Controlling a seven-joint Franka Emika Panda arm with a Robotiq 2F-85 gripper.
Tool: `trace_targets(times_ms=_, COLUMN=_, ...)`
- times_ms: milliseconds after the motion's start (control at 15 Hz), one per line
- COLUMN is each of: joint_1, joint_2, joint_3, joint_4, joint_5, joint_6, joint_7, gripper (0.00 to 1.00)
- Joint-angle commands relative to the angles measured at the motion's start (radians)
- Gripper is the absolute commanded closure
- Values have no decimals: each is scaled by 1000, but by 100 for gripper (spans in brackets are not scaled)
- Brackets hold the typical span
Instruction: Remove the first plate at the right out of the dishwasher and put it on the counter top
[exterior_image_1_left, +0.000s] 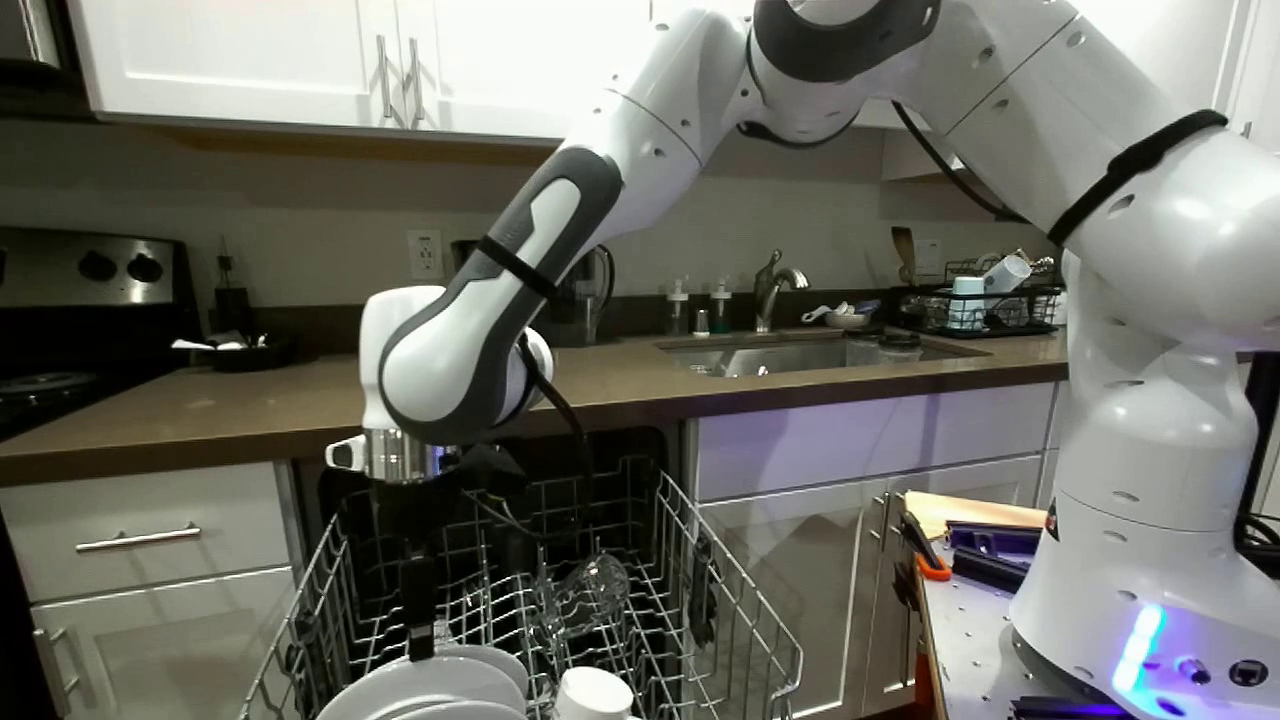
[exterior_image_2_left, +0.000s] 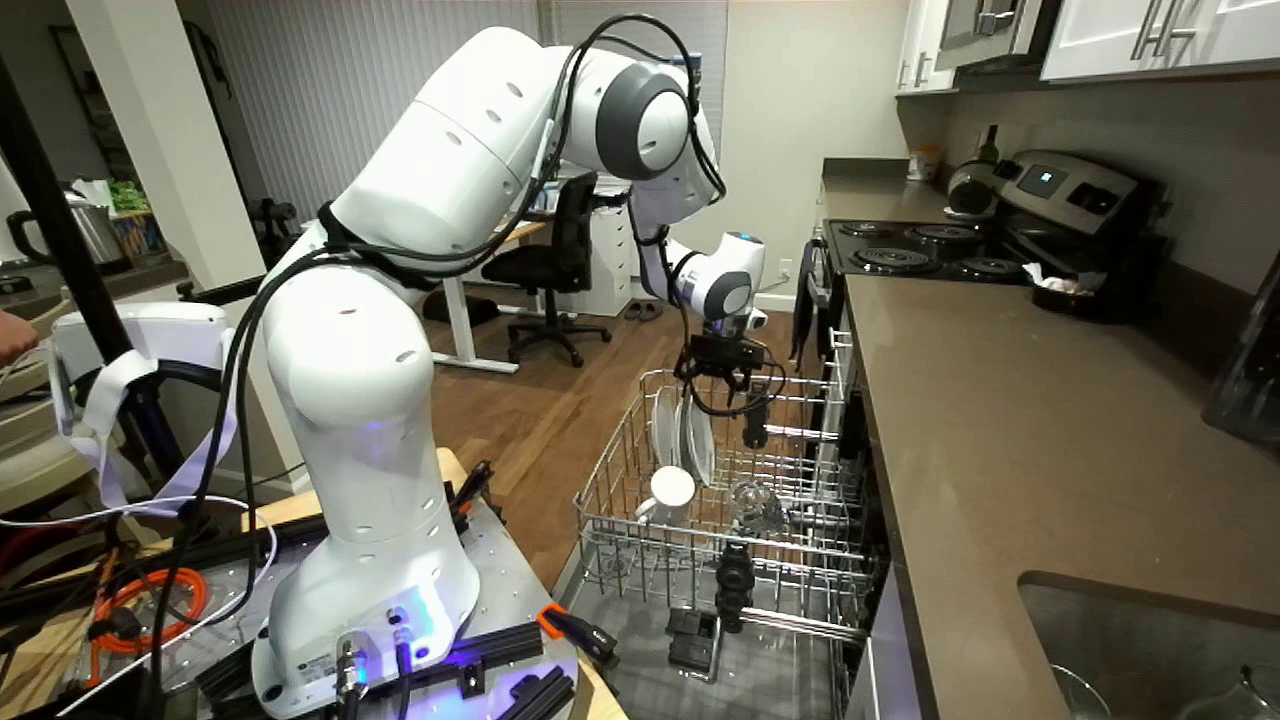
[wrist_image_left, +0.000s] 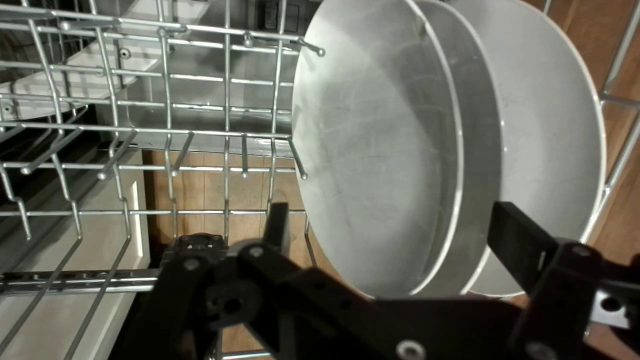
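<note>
Subject item: the plate (wrist_image_left: 375, 150) stands on edge in the rack (wrist_image_left: 200, 132), below the pincer (wrist_image_left: 392, 222), its rim framed between the spread fingers (wrist_image_left: 276, 227); judged to be the named one, being nearest the counter top (exterior_image_2_left: 1000, 400). A second plate (wrist_image_left: 478, 125) and a third plate (wrist_image_left: 552, 135) stand just beyond it, toward the pincer's far finger (wrist_image_left: 522, 237).

Step in hand, as judged: lining up on the rim. Recommended: move the pincer toward the counter top so that the far finger enters the gap behind this plate alone; close gently, then lift straight up, clear of the prongs (wrist_image_left: 244, 155), before swinging across. Closing from the present position risks taking a neighbour too.

Pincer: fingers parted wide, nothing gripped. Whether either touches a rim cannot be determined; the far finger overlaps the third plate in the wrist view.

Further out: a cup (exterior_image_2_left: 672, 487) stands near, lower than the pincer. The counter top runs alongside the dishwasher (exterior_image_2_left: 770, 670), apart from the pincer.
</note>
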Motion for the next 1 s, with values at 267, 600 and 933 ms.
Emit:
trace_targets(times_ms=267, joint_1=-22, joint_2=-2, joint_3=46, joint_4=-9, joint_5=4, joint_6=-25, joint_7=-33, gripper=0)
trace_targets(times_ms=600, joint_1=-22, joint_2=0, joint_3=37, joint_4=-3, joint_5=-4, joint_6=-15, joint_7=-30, gripper=0)
trace_targets(times_ms=933, joint_1=-18, joint_2=39, joint_3=10, joint_4=13, joint_5=-14, joint_6=1, joint_7=-23, gripper=0)
